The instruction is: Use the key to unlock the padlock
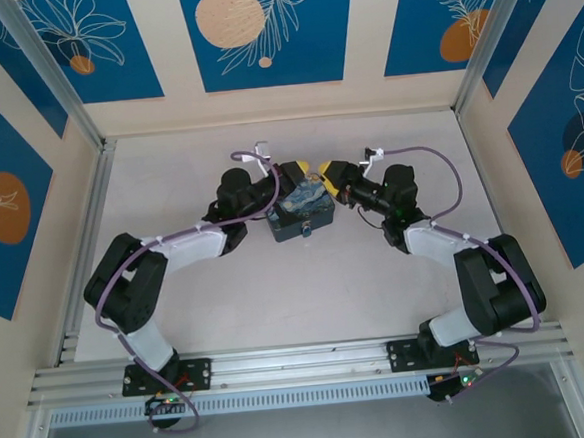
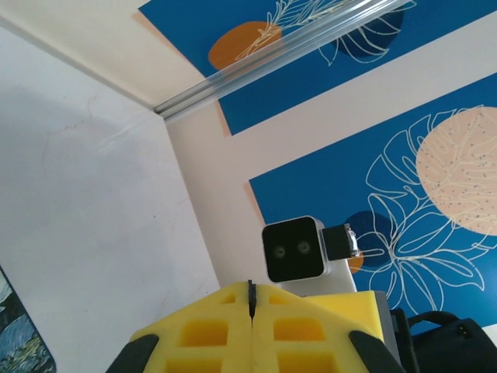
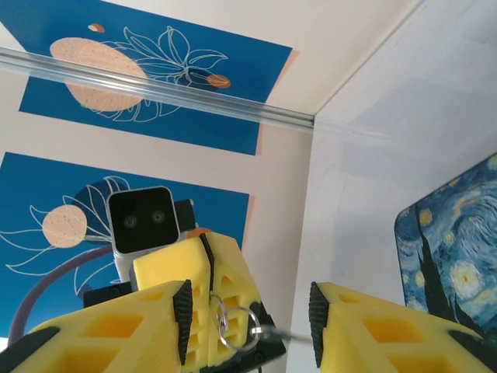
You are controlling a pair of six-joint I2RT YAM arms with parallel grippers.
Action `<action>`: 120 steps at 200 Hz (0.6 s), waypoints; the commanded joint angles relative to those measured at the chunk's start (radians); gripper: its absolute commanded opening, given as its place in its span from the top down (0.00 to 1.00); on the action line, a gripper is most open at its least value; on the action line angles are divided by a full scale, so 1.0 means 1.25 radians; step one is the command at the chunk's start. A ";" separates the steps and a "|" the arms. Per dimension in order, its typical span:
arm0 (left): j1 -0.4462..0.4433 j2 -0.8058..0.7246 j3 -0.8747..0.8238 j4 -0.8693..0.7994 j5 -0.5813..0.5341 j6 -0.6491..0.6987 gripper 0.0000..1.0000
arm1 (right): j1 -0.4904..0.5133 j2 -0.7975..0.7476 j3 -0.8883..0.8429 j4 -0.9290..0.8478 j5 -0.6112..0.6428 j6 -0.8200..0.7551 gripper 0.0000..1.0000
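Observation:
Above the far edge of the swirl-painted box (image 1: 302, 214), my two grippers meet tip to tip. The left gripper (image 2: 251, 295) is shut, with a thin dark sliver in the seam of its yellow fingers (image 3: 233, 272). In the right wrist view two metal rings (image 3: 233, 322) hang from that seam. The thin grey key (image 3: 289, 336) sticks out sideways from them. My right gripper (image 3: 248, 326) is open, one finger on each side of the rings and key without touching them. The padlock is on the front of the box.
The box stands mid-table between the arms. White walls with blue leaf panels (image 1: 263, 25) and aluminium posts (image 1: 56, 75) close in the back and sides. Each wrist camera sees the other's white camera block (image 2: 293, 249).

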 commanded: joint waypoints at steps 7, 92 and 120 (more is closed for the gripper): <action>-0.011 0.023 -0.017 0.119 -0.030 -0.019 1.00 | -0.002 0.029 0.034 0.094 -0.036 0.030 0.55; -0.021 0.052 -0.026 0.192 -0.079 -0.051 1.00 | 0.028 0.089 0.036 0.179 -0.035 0.075 0.59; -0.025 0.057 -0.026 0.198 -0.091 -0.058 1.00 | 0.036 0.099 0.035 0.194 -0.034 0.079 0.60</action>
